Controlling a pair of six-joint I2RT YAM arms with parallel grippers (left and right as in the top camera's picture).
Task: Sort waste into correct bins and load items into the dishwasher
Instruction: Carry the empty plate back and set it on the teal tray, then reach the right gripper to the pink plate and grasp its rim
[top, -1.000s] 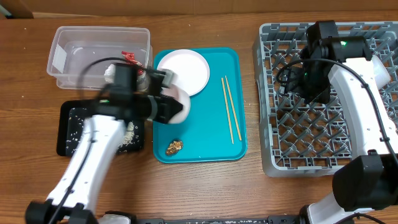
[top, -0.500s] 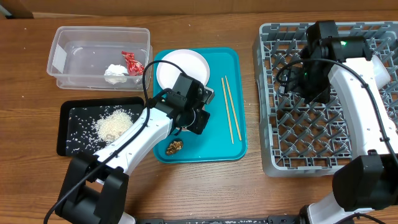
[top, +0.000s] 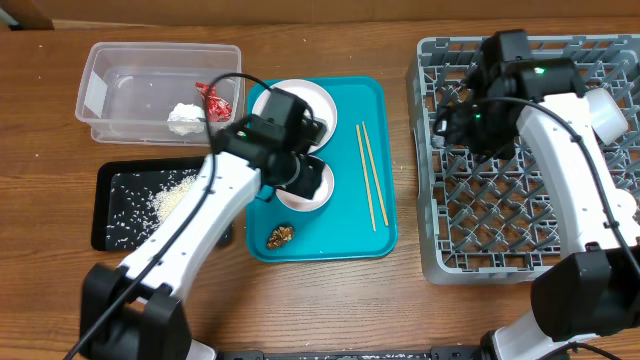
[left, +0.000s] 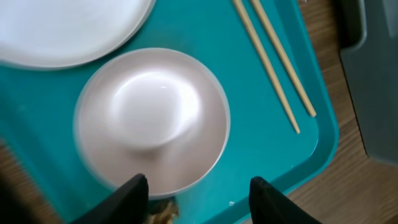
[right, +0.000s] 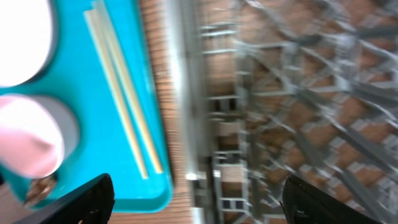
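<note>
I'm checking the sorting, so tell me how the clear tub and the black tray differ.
The clear tub is see-through and deep; the black tray is opaque and shallow. The clear tub holds a red wrapper and a white tissue wad; the black tray holds loose rice. The clear tub lies farther from the robot than the black tray. Both are rectangular and lie left of the teal tray.

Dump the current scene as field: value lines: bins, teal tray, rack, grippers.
clear tub: holds red wrapper and white tissue wad
black tray: loose rice
teal tray: plate, bowl, chopsticks, food scrap
dish rack: right of teal tray, right arm above it
left gripper: open, empty, over the bowl
right gripper: open, empty, near the rack's left edge
</note>
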